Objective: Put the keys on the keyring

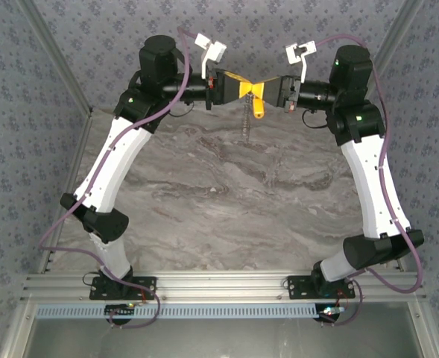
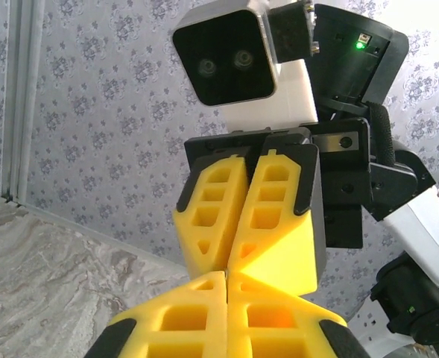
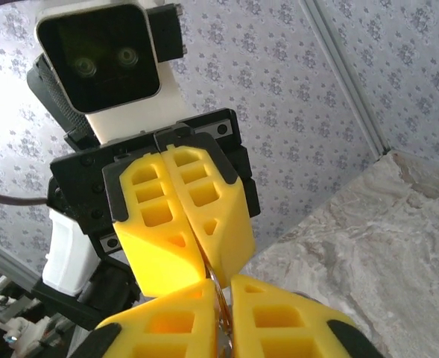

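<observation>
The left pincer (image 1: 241,90) and right pincer (image 1: 261,89) meet tip to tip above the middle of the far edge of the surface (image 1: 226,201); the left has its yellow fingers pressed together, the right has its own slightly open around the thin metal keyring (image 3: 215,287), seen edge-on between them; the yellow-headed key (image 1: 258,110) hangs just under the right tips; a fine chain (image 1: 244,127) dangles beside it.

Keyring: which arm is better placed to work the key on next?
Right, probably. The right tool is slightly open around the keyring, and the key hangs by its tips; the left tool just meets it tip to tip, shut.
</observation>
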You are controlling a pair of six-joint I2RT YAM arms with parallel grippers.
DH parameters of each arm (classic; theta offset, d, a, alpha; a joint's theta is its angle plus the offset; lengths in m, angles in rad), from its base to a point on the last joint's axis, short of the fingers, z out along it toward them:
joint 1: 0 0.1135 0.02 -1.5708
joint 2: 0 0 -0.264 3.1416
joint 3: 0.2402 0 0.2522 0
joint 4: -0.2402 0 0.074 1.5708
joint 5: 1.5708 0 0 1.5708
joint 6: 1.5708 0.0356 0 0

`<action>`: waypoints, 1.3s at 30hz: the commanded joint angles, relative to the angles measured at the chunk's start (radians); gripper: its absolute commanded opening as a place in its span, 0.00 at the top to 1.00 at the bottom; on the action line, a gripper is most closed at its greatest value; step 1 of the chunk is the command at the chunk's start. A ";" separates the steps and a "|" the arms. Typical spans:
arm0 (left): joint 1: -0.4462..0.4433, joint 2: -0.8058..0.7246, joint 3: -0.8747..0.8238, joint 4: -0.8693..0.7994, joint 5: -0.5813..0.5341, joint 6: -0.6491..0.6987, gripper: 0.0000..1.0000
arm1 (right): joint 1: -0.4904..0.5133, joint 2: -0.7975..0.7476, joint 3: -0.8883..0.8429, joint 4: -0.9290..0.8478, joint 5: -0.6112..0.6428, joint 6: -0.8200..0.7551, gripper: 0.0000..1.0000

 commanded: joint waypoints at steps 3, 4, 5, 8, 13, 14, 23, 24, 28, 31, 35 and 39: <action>-0.012 -0.025 0.016 0.078 -0.037 -0.026 1.00 | -0.075 -0.070 -0.162 0.437 -0.057 0.333 0.63; -0.012 -0.031 0.007 0.096 -0.046 -0.034 1.00 | -0.088 -0.076 -0.189 0.509 -0.060 0.397 0.61; -0.012 -0.039 -0.004 0.119 -0.055 -0.045 1.00 | -0.099 -0.079 -0.212 0.579 -0.065 0.448 0.60; -0.012 -0.055 -0.021 0.171 -0.072 -0.071 1.00 | -0.105 -0.083 -0.233 0.634 -0.068 0.492 0.60; -0.012 -0.059 -0.016 0.222 -0.079 -0.105 1.00 | -0.098 -0.084 -0.230 0.637 -0.058 0.491 0.56; -0.012 -0.059 -0.014 0.230 -0.081 -0.110 1.00 | -0.095 -0.083 -0.227 0.637 -0.057 0.489 0.55; -0.012 -0.063 -0.008 0.275 -0.106 -0.140 1.00 | -0.046 -0.076 -0.223 0.595 -0.043 0.448 0.51; -0.012 -0.063 -0.008 0.278 -0.109 -0.142 1.00 | -0.039 -0.073 -0.220 0.588 -0.040 0.441 0.51; -0.012 -0.065 -0.003 0.285 -0.119 -0.147 1.00 | -0.014 -0.064 -0.212 0.567 -0.034 0.424 0.52; -0.013 -0.066 -0.003 0.284 -0.126 -0.145 1.00 | -0.003 -0.059 -0.205 0.556 -0.032 0.414 0.59; -0.012 -0.074 -0.006 0.282 -0.143 -0.141 1.00 | 0.004 -0.060 -0.203 0.538 -0.030 0.403 0.78; -0.011 -0.088 -0.018 0.283 -0.173 -0.131 1.00 | 0.008 -0.062 -0.205 0.529 -0.028 0.395 0.95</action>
